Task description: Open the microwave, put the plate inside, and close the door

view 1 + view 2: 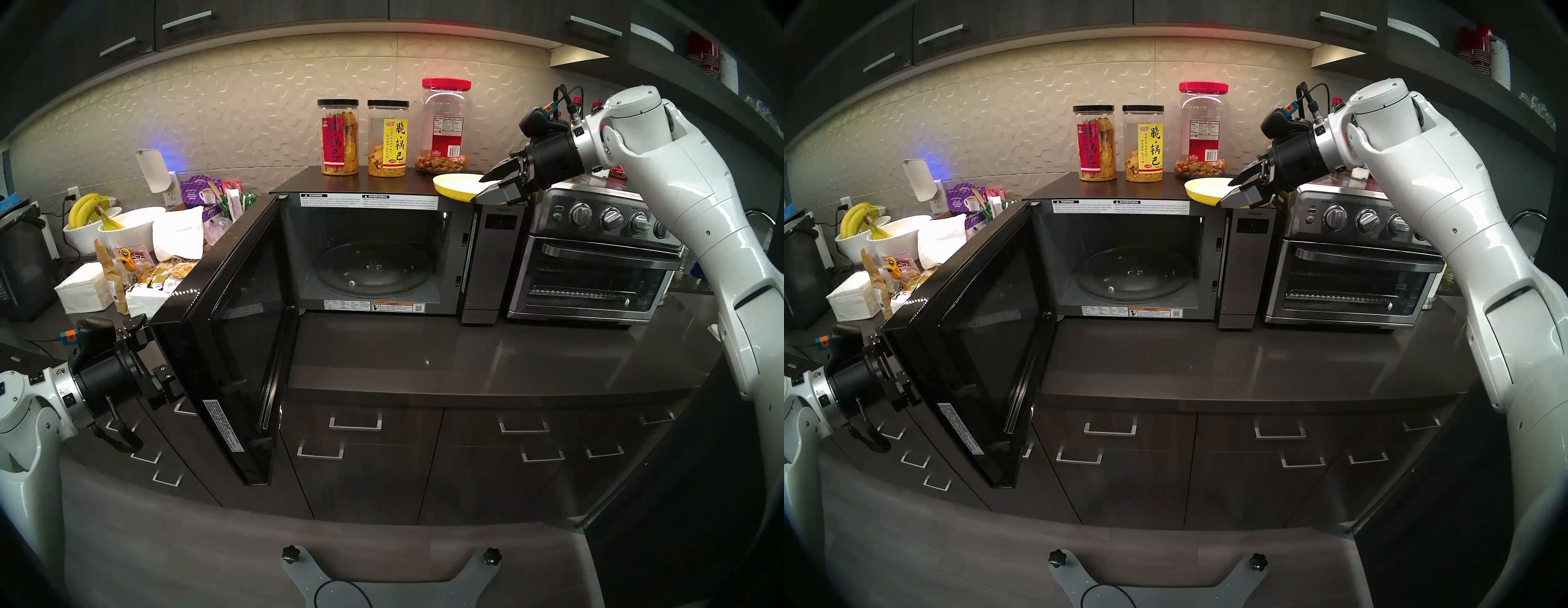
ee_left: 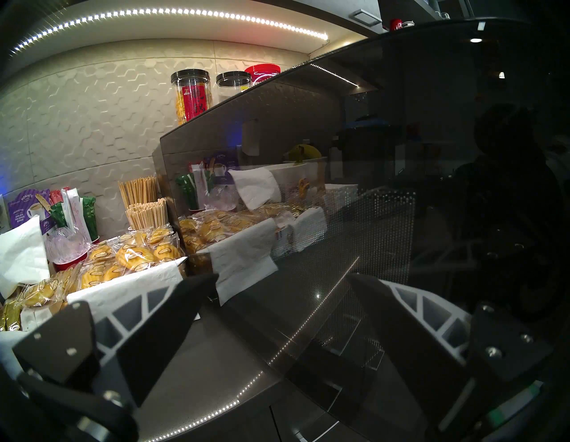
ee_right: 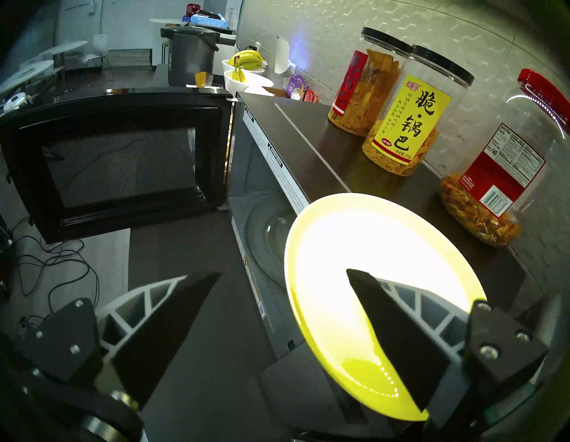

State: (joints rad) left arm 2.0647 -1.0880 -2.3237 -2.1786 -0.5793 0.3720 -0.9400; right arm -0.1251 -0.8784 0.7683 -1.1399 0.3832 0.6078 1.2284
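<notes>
A dark brown desk (image 1: 488, 356) runs under a pale hexagon-tiled wall and dark upper cabinets. On it stands the microwave (image 1: 382, 254), its door (image 1: 229, 339) swung wide to the left and standing out past the desk's front edge; the cavity is bare apart from the glass turntable (image 1: 369, 271). Just right of it sits a stainless toaster oven (image 1: 594, 263). On the microwave's top, three snack jars (image 1: 388, 138) line the back, and the yellow plate (image 1: 456, 187) lies at the front right corner, its near rim overhanging the control strip.

The right arm reaches in from the right at jar height, its wrist tilted down and leftward. The right gripper (image 1: 488, 187) has its fingers (image 3: 398, 333) spread: one lies over the plate's inner face, the other hangs below and in front of the rim, and neither is pinching it. The left gripper (image 2: 282, 296) sits level against the door's outer glass, fingers spread, both on the outer side of the door; whether they touch it is unclear.

The desk in front of the cavity is open; bananas in white bowls (image 1: 106, 220), napkins and snack packets crowd the left.
</notes>
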